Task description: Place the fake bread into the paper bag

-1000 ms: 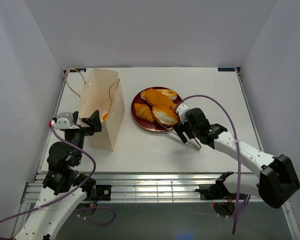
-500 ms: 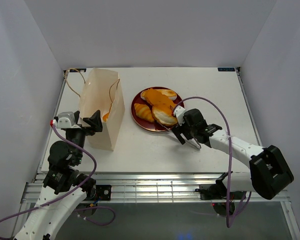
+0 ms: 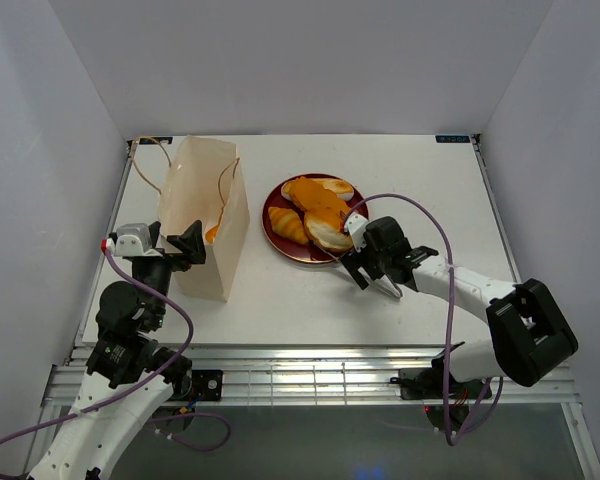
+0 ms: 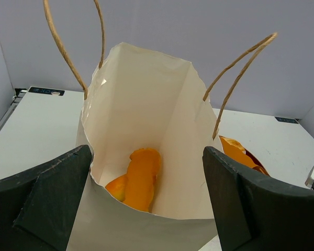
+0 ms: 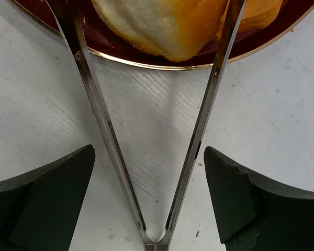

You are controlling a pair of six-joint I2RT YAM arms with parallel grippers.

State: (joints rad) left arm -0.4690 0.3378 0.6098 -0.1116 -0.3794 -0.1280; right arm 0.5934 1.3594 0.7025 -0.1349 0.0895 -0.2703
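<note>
The paper bag (image 3: 205, 215) stands open at the left, and two orange pastries (image 4: 141, 178) lie at its bottom. My left gripper (image 4: 146, 151) is open, with its fingers in front of the bag's near end (image 3: 185, 245). Several golden pastries (image 3: 315, 205) are piled on the dark red plate (image 3: 290, 250). The metal tongs (image 5: 204, 120) lie on the table with their arms spread on either side of a pale-bottomed pastry (image 5: 162, 26) at the plate's near edge. My right gripper (image 5: 149, 150) is open and straddles the tongs near their hinge without touching them (image 3: 368, 268).
The bag's two brown cord handles (image 4: 235, 73) stand up above its mouth. White walls close in the table (image 3: 430, 200) on three sides. The right arm's purple cable (image 3: 430, 210) loops above the table to the right of the plate.
My right gripper has shifted slightly left toward the plate, and its arm has swung in behind it. The left arm and the bag have not moved.
</note>
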